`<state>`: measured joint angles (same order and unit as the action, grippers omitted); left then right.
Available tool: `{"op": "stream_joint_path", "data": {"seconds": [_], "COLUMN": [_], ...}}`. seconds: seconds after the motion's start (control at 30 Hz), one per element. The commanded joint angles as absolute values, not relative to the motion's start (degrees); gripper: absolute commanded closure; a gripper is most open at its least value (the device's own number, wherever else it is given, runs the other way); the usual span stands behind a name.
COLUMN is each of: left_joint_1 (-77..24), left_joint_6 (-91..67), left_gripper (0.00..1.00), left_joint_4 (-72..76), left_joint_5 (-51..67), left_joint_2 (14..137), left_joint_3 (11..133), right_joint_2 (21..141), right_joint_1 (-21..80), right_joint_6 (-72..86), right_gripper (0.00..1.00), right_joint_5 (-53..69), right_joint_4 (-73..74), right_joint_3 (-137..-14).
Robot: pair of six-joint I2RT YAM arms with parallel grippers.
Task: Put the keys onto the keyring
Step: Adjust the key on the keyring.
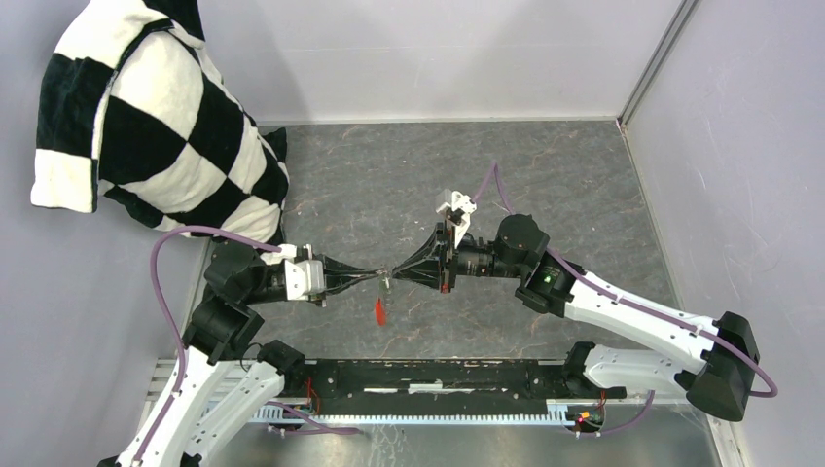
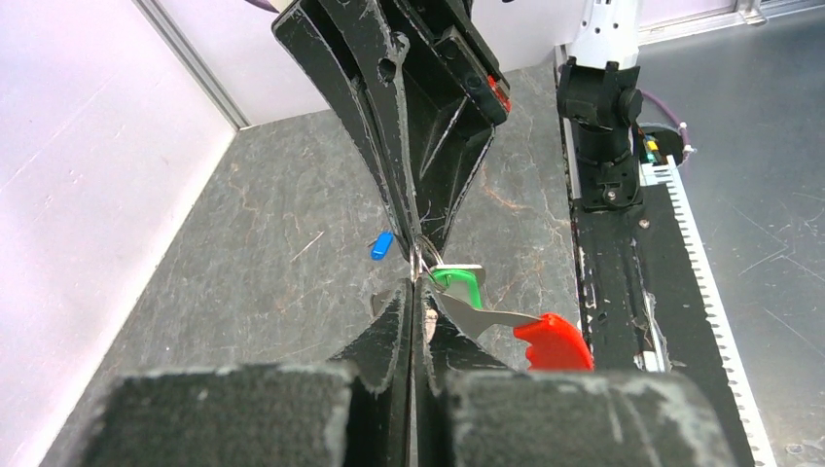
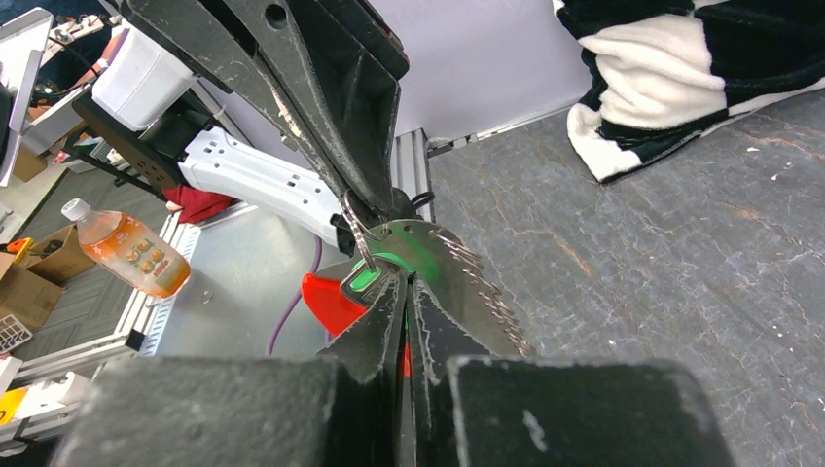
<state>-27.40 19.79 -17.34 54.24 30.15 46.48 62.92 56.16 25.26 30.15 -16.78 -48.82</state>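
— How does the left claw point(image 1: 374, 277) stand?

— Jaws pressed flat together, no gap showing. Its tips pinch the thin metal keyring point(image 3: 355, 229); the right wrist view shows the ring caught right at their end.

— And the right claw point(image 1: 394, 273)?

— Tip to tip with the left one, above the worktop point(image 1: 389, 175) a little left of centre. Its jaws are drawn close too. The green key point(image 2: 457, 282) sits at their very end, but I cannot tell whether they nip the key, the ring, or only touch them.

— Where is the rest of the keyring?

— The red tag point(image 1: 379, 311) hangs straight down, at six o'clock from where the claws meet. In the left wrist view a silver leaf-shaped plate joins it to the ring, running toward four o'clock. A grey toothed metal blade runs away from the ring toward four o'clock in the right wrist view.

— The blue key point(image 2: 381, 245)?

— Lying on the worktop, apart from both claws. In the left wrist view it is at eleven o'clock from the left claw's tips.

— Anything farther out?

— A black-and-white checkered pillow point(image 1: 146, 126) leans in the corner at ten o'clock in the top view. Past the worktop's edge, the right wrist view catches a bottle point(image 3: 122, 248) of orange drink at nine o'clock.
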Motion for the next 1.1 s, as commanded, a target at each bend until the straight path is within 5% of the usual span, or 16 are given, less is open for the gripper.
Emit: {"op": "stream_joint_path", "data": {"seconds": [0.0,0.13,0.23,0.3,0.5,0.63,1.07], "left_joint_1": [-27.42,-27.42,-27.40,-27.42,-27.42,-27.38,-27.42], "left_joint_6": [17.05,16.96,17.26,17.51,17.84,17.85,17.83], "left_gripper": [0.98,0.98,0.98,0.98,0.98,0.98,0.98], "left_joint_4": [-13.28,-13.17,-13.33,-13.42,-13.19,-12.78,-12.83], "left_joint_5": [56.09,56.26,56.15,56.01,55.36,53.84,50.49], "left_joint_2": [29.93,29.88,29.73,29.63,29.69,29.71,29.10], "left_joint_3": [46.76,46.76,46.76,46.77,46.50,46.35,45.62], "right_joint_2": [61.31,61.37,59.83,58.35,59.04,60.15,63.16], "right_joint_1": [55.98,55.86,55.66,55.49,55.61,57.30,65.67], "right_joint_6": [25.84,25.22,23.22,23.69,27.90,25.22,13.27], "right_gripper": [0.95,0.86,0.54,0.43,0.31,0.29,0.50], "right_joint_5": [30.94,31.89,29.77,29.91,32.92,30.26,10.21], "right_joint_4": [-19.12,-18.34,-15.24,-17.90,-25.44,-23.45,-10.95], "right_joint_3": [-48.52,-48.78,-49.59,-48.30,-45.68,-46.23,-53.17]}}
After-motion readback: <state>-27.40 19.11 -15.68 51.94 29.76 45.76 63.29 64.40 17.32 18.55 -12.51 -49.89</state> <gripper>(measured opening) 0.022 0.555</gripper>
